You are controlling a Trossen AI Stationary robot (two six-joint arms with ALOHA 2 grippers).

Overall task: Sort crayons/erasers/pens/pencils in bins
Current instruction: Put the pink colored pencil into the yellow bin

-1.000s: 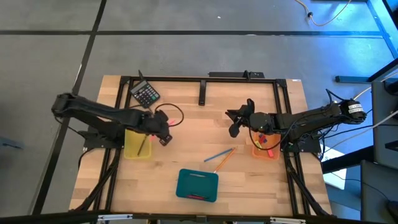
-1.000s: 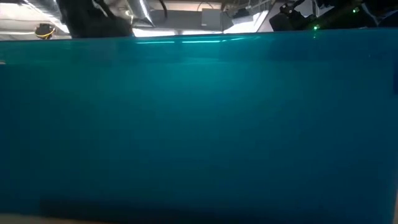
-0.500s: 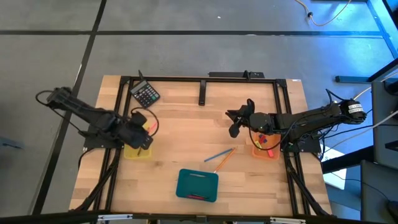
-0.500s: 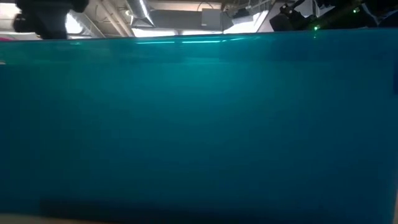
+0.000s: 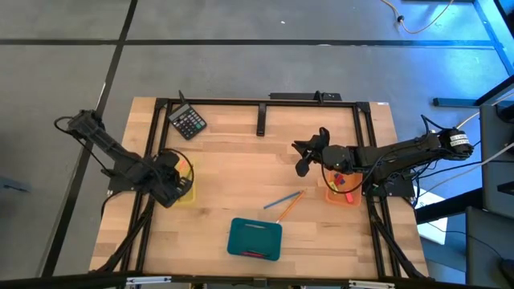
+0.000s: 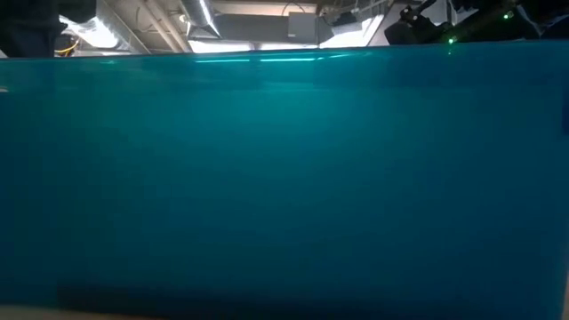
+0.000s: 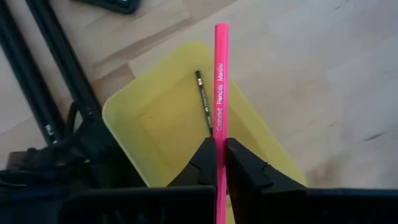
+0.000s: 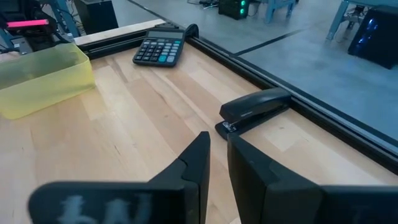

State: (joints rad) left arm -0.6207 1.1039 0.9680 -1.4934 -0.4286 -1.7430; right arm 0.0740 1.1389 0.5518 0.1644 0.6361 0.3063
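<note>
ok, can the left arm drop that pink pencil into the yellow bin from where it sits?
Probably yes. The left gripper holds the pink pencil right over the yellow bin, which holds only one dark pencil; nothing blocks it.

The wooden table [image 5: 241,160] carries a black calculator [image 5: 188,122] near its far left corner and a black stapler [image 5: 261,118] at the far edge. A yellow bin [image 5: 183,191] is on the left, an orange bin [image 5: 341,193] on the right, and a teal bin [image 5: 254,238] near the front. Two long sticks, one blue [image 5: 281,198] and one orange [image 5: 291,205], lie between them.
</note>
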